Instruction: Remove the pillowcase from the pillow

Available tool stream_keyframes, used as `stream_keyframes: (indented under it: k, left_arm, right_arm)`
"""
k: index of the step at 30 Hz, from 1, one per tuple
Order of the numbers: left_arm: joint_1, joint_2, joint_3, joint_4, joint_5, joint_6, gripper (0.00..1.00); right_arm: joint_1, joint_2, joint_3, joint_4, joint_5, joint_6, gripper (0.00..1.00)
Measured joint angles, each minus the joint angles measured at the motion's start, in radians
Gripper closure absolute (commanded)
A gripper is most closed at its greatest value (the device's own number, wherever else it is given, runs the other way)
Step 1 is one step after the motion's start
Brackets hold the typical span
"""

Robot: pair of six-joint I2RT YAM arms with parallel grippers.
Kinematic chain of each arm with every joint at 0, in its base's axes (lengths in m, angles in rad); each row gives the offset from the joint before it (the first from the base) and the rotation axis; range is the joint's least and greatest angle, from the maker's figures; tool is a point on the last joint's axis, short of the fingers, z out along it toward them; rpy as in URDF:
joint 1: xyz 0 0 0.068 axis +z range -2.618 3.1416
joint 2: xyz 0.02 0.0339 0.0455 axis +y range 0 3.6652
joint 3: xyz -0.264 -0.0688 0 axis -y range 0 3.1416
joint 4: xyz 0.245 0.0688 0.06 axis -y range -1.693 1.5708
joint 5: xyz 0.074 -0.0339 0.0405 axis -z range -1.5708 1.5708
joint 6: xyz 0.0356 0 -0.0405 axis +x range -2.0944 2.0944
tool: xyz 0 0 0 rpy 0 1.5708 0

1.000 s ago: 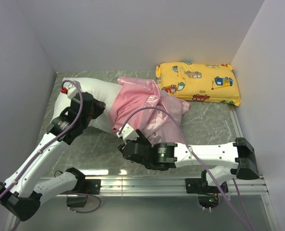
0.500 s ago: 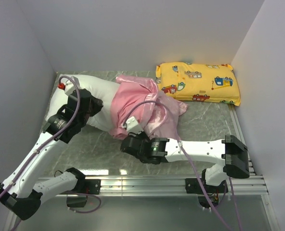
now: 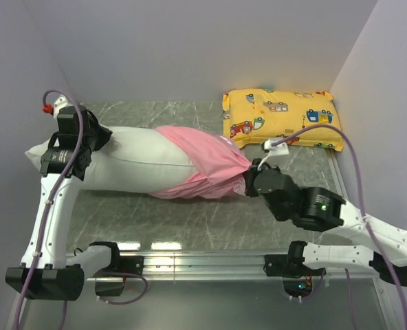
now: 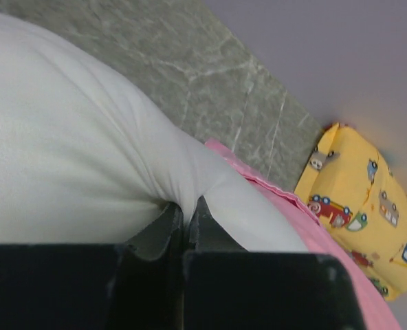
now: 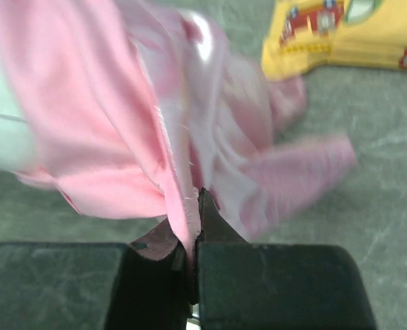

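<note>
Your pillow point(image 3: 131, 161) lies lengthwise L–R: left gripper point(image 4: 184, 218) pinches its bare end, right gripper point(image 5: 193, 210) clamps the pillowcase point(image 3: 207, 165) opp. side; pull rightward.

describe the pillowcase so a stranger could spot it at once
On the green marble table a white pillow lies across the middle. The pillowcase is the shiny pink fabric bunched over its right end. Unlike the yellow pillow behind it, it is plain, without cartoon vehicles.

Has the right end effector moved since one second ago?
Yes. The right end effector went rightward, gripping the pillowcase, toward the fixed yellow pillow.
</note>
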Motion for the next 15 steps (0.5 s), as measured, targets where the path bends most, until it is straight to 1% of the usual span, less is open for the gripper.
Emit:
stream_keyframes:
  k: [2, 5, 6, 8, 9, 11, 12, 15]
  left_arm:
    - [-0.002, 0.026, -0.001, -0.002, 0.054, 0.008, 0.99]
    - [-0.005, 0.053, -0.037, 0.025, 0.103, 0.015, 0.91]
    - [-0.005, 0.06, -0.055, 0.035, 0.114, 0.017, 0.84]
    - [-0.005, 0.073, -0.097, 0.072, 0.132, 0.022, 0.75]
    - [-0.005, 0.081, -0.117, 0.098, 0.142, 0.024, 0.68]
    - [-0.004, 0.102, -0.146, 0.146, 0.166, 0.031, 0.61]
    - [-0.005, 0.114, -0.157, 0.171, 0.183, 0.033, 0.53]
    - [-0.006, 0.163, -0.18, 0.243, 0.232, 0.041, 0.44]
  right_arm:
    - [-0.001, 0.011, 0.101, -0.01, -0.005, -0.051, 1.0]
    - [-0.031, 0.08, 0.264, 0.013, -0.038, -0.128, 1.0]
    - [-0.064, 0.111, 0.311, 0.03, -0.071, -0.152, 1.0]
    - [-0.169, 0.187, 0.371, 0.066, -0.162, -0.184, 1.0]
    - [-0.224, 0.222, 0.385, 0.085, -0.202, -0.192, 1.0]
    - [-0.315, 0.291, 0.386, 0.116, -0.276, -0.201, 1.0]
    - [-0.356, 0.335, 0.378, 0.14, -0.316, -0.204, 1.0]
    - [-0.457, 0.518, 0.357, 0.217, -0.421, -0.204, 1.0]
